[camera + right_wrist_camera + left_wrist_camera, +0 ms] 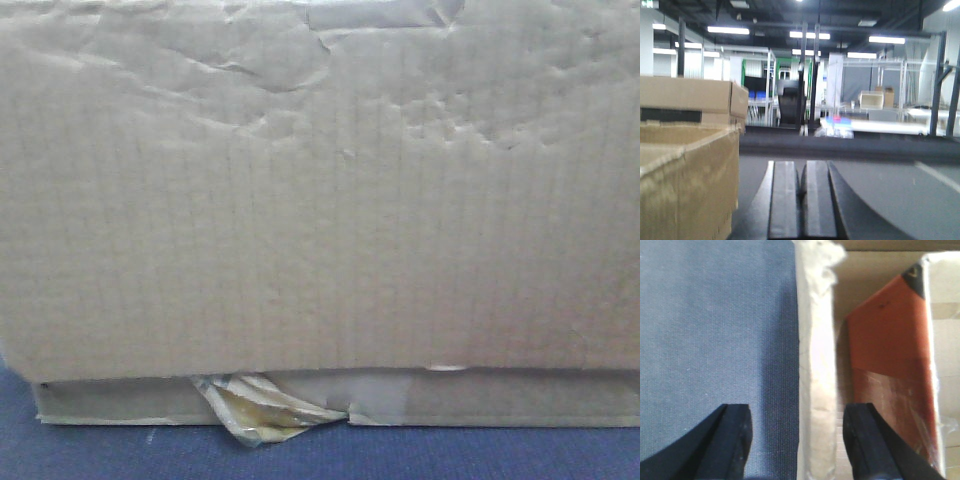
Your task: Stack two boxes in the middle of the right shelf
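Observation:
A tall tan cardboard box (pixel 320 200) with a creased face fills the front view. Under its lower edge shows a flat box (pixel 500 400) with a crumpled yellowish tape scrap (pixel 258 410). My left gripper (pixel 799 440) is open and points down over this box's pale wall edge (pixel 816 370), one finger outside over blue cloth, the other inside. An orange-red sheet (pixel 890 355) lies inside the box. My right gripper (pixel 801 200) is shut and holds nothing, with an open cardboard box (pixel 685 185) to its left. The shelf is out of view.
Blue cloth (pixel 400 455) covers the surface under the boxes. A second cardboard box (pixel 690 97) stands behind the near one in the right wrist view. Grey surface (pixel 890 195) stretches ahead of the right gripper; metal racks (pixel 875 75) stand far behind.

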You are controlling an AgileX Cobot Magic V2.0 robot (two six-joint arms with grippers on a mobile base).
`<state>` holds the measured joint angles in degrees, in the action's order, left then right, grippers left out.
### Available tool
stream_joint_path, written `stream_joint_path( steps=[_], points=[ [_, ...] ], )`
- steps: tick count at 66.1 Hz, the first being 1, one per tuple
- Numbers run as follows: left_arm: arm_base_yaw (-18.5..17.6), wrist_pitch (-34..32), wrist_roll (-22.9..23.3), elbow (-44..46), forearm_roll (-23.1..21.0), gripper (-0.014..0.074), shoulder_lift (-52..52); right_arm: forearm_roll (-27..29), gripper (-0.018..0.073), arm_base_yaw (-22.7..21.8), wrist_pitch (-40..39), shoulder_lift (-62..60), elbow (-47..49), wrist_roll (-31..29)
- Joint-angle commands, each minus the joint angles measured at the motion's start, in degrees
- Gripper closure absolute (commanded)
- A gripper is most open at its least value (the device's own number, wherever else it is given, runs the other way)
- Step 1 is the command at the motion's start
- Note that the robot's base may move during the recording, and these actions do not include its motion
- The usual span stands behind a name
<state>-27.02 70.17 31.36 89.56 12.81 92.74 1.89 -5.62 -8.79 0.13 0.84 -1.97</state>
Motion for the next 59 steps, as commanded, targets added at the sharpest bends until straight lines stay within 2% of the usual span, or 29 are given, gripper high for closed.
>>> stream_joint_path(
  steps=[1, 6, 10, 15, 19, 34, 41, 52, 59],
  points=[
    [0.03, -0.21, -0.31, -0.03, -0.28, 0.0279, -0.28, 2.00, 0.0728, 0.16, 7.92, -0.13, 4.26, -0.16],
    [0.03, -0.21, -0.31, -0.03, -0.28, 0.0279, -0.28, 7.40, 0.0728, 0.16, 19.34, -0.02, 10.26, -0.16],
    [0.03, -0.21, -0.31, -0.03, -0.28, 0.0279, -0.28, 9.60, 0.0728, 0.16, 30.08, 2.57, 15.26, -0.16],
    [0.03, -0.21, -0.31, -0.15, -0.27, 0.0279, -0.18, 10.89, 0.0728, 0.16, 39.43, 5.88, 19.63, -0.16],
    [0.03, -0.21, -0.31, -0.15, -0.27, 0.0279, -0.18, 10.89, 0.0728, 0.16, 43.86, 7.95, 21.80, -0.16],
    [0.03, -0.21, -0.31, -0.15, -0.15, 0.0279, 0.31, 12.62, 0.0728, 0.16, 42.29, 9.79, 22.60, -0.16],
    [0.03, -0.21, -0.31, -0.15, -0.15, 0.0279, 0.31, 9.64, 0.0708, 0.16, 46.60, 13.28, 25.98, -0.16],
    [0.03, -0.21, -0.31, -0.15, -0.15, 0.0279, 0.31, -0.19, 0.0701, 0.16, 57.48, 24.72, 36.01, -0.16],
    [0.03, -0.21, -0.31, -0.15, -0.15, 0.0279, 0.31, -1.52, 0.0701, 0.16, 60.39, 33.11, 41.96, -0.16]
  ],
)
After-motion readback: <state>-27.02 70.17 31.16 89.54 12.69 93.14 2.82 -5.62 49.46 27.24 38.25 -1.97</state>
